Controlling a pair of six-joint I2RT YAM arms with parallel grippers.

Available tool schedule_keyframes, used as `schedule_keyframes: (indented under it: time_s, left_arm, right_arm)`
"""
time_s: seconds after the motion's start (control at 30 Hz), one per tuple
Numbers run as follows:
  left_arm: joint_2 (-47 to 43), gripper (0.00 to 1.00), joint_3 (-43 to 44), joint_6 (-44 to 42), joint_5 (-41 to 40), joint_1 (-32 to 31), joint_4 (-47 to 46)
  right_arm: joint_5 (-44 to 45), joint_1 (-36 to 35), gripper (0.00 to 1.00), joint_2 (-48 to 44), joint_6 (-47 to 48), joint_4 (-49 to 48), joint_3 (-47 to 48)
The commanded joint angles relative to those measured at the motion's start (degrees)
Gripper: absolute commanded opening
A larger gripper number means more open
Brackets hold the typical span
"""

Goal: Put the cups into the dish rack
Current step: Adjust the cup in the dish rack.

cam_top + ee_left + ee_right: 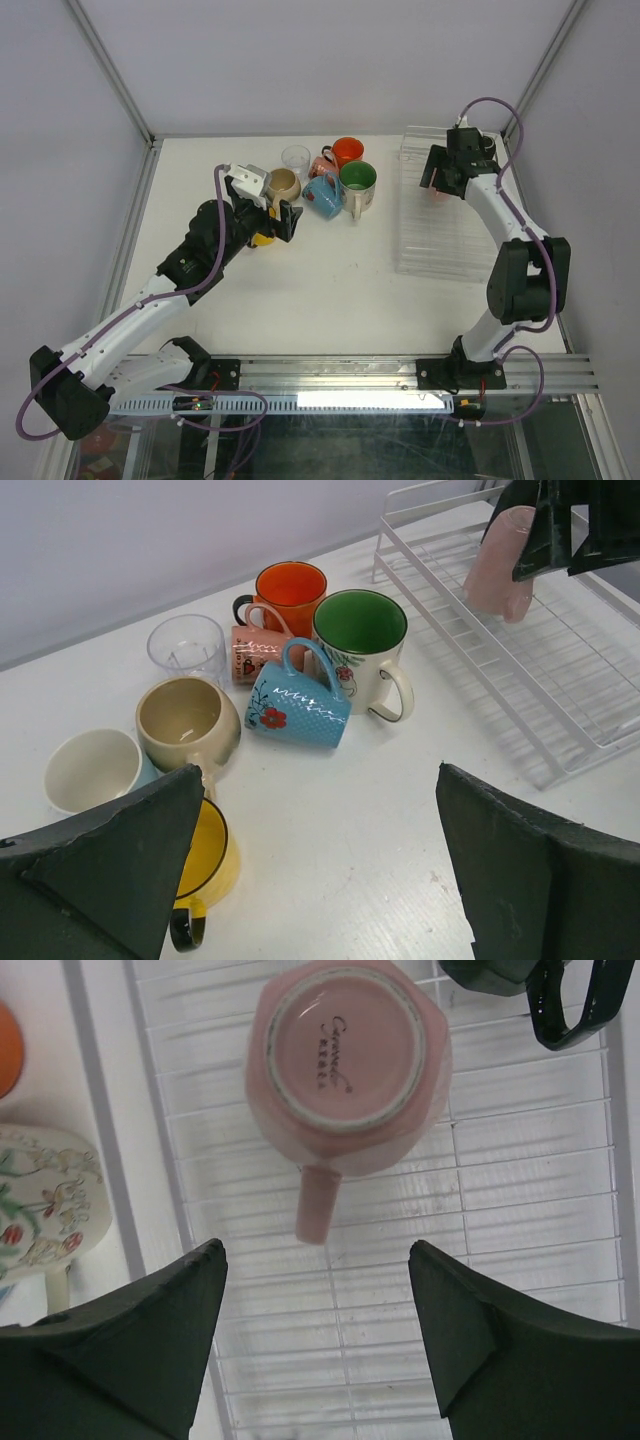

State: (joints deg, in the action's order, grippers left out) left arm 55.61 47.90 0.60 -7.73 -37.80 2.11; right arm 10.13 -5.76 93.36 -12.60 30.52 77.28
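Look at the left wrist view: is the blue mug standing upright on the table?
No, the blue mug lies on its side with its handle pointing up, next to the upright green-lined mug.

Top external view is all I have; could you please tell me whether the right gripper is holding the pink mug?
Observer: No. The right wrist view shows the right gripper open, the pink mug beyond its fingertips.
Operator: Which way up is it?
Observer: Upside down in the dish rack; its marked base faces the camera.
Operator: Anything else in there?
Observer: A dark mug, handle showing, beyond the pink one.
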Motion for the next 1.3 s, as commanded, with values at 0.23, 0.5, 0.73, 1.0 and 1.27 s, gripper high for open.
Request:
schedule_keyframes:
  time_s: [0.23,0.5,0.73,1.0,1.27]
  left_arm:
    - [-0.33,0.99,-0.14,-2.12,-1.66,0.28,-1.59]
    - [-0.51,0.99,-0.18,-2.52,-1.77,0.2,-1.62]
    - [-0.68,0.99,-0.17,-2.74,-1.92,0.2,-1.63]
    - [-0.69,0.99,-0.26,-3.0,-1.98,0.23,-1.6]
    - [-0.53,0.99,-0.43,-3.32,-2.44,0.27,-1.63]
  right_arm:
    - [7.27,-0.04,0.62,6.93,-5.06,-4.07,4.49]
    - [6.48,0.08,0.48,9.73,-3.62,-6.08,4.93]
    - [4.89,1.35,0.29,11.12,-0.14,-9.34,4.66]
    - [1.47,2.7,0.03,11.12,7.21,-14.88,3.92]
    - [0.02,4.77,0.0,13.47,12.25,-19.27,7.08]
